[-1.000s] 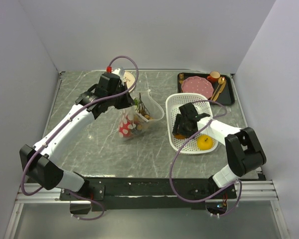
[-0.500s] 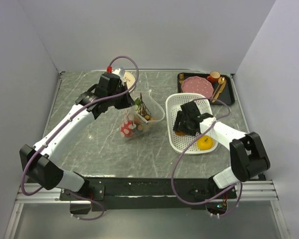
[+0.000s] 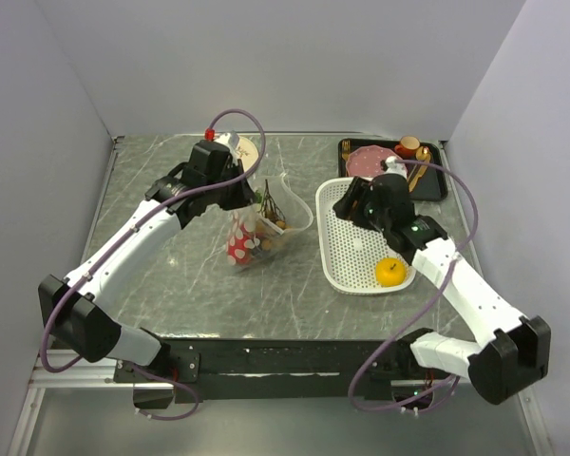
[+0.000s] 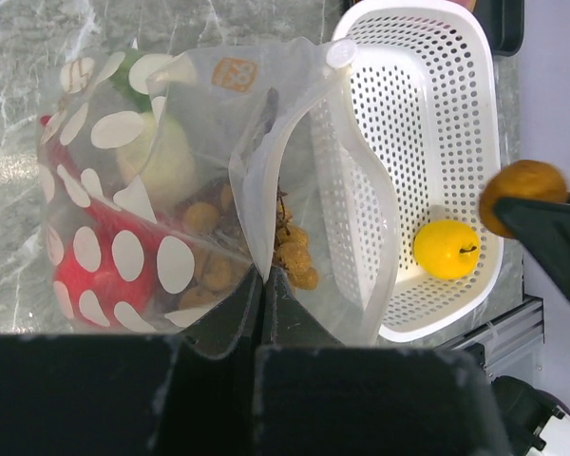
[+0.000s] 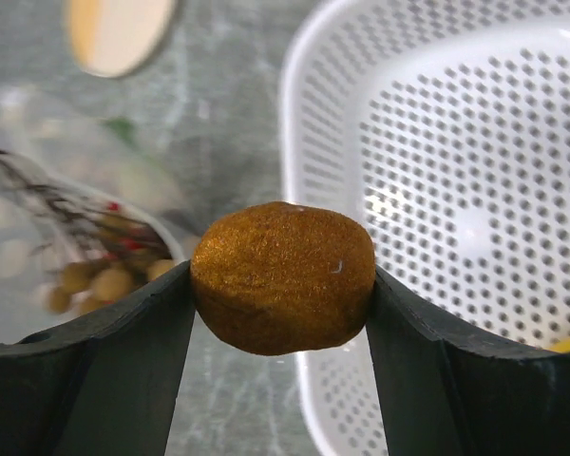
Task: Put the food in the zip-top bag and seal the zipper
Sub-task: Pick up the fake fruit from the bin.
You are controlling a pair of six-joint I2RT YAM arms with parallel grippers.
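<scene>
The clear dotted zip-top bag (image 3: pixel 255 231) hangs open at mid-table with red pieces, a white-and-green vegetable and small brown nuts (image 4: pixel 293 256) inside. My left gripper (image 4: pixel 263 275) is shut on the bag's mouth edge, the zipper strip (image 4: pixel 290 119), and holds it up. My right gripper (image 5: pixel 280 277) is shut on the brown oval food (image 5: pixel 283 266) and hangs over the left rim of the white basket (image 3: pixel 325 249), to the right of the bag. A yellow round fruit (image 3: pixel 390 272) lies in the basket's near corner.
At the back right, a black tray (image 3: pixel 436 186) holds a pink plate (image 3: pixel 375 161) and utensils. A pale round disc (image 3: pixel 249 146) lies behind the left gripper. Grey walls close in the table on three sides.
My right gripper has lifted the brown oval out of the basket. The left gripper has kept its hold on the bag's edge.
</scene>
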